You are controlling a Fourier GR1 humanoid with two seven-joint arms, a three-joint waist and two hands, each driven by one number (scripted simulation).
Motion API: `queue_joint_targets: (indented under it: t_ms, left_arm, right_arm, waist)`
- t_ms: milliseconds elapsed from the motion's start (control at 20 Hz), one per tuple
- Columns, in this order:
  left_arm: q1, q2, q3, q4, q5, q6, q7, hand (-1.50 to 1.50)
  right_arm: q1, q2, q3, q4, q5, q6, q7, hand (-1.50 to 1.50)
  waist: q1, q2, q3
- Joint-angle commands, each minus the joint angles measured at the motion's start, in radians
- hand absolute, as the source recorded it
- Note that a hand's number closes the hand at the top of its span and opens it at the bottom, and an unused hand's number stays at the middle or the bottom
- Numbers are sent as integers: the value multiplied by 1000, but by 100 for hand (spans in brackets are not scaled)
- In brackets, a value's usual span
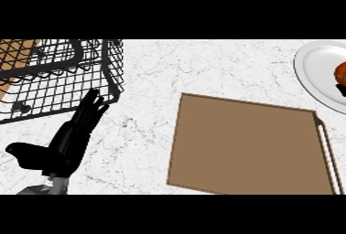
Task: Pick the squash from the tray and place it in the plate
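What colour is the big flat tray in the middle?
The tray is plain brown all over. It shows best in the head view.

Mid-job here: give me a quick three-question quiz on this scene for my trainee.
1. Fill in: the plate sits at the view's ____ edge.
2. True or false: the squash lies on the tray.
3. What is nearest the left robot hand: A plate, B basket, C tray?
Key: 1 right; 2 false; 3 B.
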Motion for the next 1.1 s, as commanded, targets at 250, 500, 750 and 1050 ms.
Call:
queue_joint_targets:
  t_ms: [250,500,750,1050]
  left_arm:
    - [46,-7,-65,127,2,-21,86,0]
    - [35,-27,-69,128,0,-3,96,0]
    - [50,-26,-57,149,-6,1,82,0]
    - [75,-37,-73,131,-24,24,88,0]
  right_arm:
    - [-105,-52,69,283,64,145,-45,-150]
    - [-197,-18,13,358,-17,213,-132,-150]
    - [-246,-21,-99,425,-128,255,-225,-150]
    - [-263,-86,-161,544,-187,387,-223,-150]
  waist:
    - [37,33,-14]
    - [31,32,-10]
    - [-4,25,-12]
    - [-18,20,-13]
